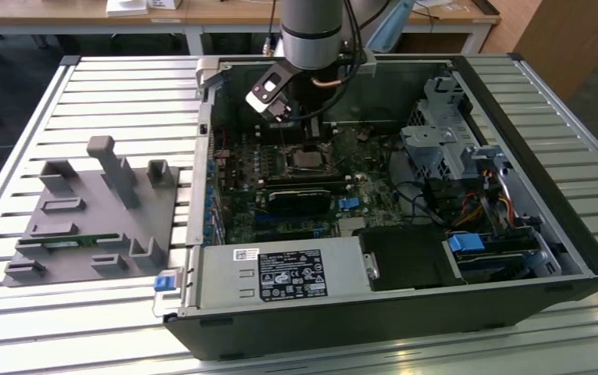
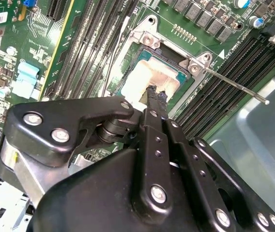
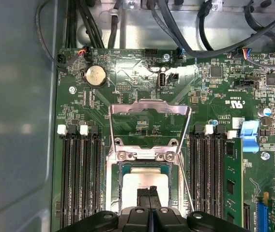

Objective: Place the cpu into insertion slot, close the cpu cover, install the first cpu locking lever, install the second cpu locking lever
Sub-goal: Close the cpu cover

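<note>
Single arm (image 1: 313, 27) reaching steeply down, claw (image 3: 149, 193) pointed downward, fingertips (image 3: 144, 200) pressed together.

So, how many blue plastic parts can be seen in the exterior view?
More than 3, among them: a latch on the case at the exterior view's left, a plug on the board, a clip on the drive at its right. More may be hidden.

Print on the power supply label (image 1: 290, 275) is illegible.
</note>
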Action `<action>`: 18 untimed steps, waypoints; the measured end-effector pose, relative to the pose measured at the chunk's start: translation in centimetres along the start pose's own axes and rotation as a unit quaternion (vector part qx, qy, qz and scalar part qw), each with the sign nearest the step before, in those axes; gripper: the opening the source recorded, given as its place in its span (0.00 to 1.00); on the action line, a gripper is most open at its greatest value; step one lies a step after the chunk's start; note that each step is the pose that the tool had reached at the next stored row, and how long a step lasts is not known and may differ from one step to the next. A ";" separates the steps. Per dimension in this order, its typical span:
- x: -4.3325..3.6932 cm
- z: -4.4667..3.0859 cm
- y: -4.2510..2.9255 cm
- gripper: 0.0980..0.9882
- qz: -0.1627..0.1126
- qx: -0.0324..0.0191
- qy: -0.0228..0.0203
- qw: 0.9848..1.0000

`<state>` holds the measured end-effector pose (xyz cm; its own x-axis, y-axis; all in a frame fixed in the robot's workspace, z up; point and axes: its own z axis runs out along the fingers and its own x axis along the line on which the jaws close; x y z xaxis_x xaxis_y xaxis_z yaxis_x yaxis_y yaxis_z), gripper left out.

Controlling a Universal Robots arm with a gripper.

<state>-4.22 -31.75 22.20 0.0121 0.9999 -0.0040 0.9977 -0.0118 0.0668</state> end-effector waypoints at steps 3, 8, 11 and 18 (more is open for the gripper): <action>-0.01 -0.13 0.00 0.01 0.001 0.000 0.000 1.000; -0.01 -0.87 0.06 0.01 0.001 0.000 0.000 1.000; -0.01 -1.85 0.12 0.01 0.001 0.000 0.000 1.000; -0.03 -4.04 0.27 0.01 0.001 0.000 0.000 1.000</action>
<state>-4.22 -31.76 26.25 0.0142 0.9999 -0.0044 0.9977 -0.0139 0.0664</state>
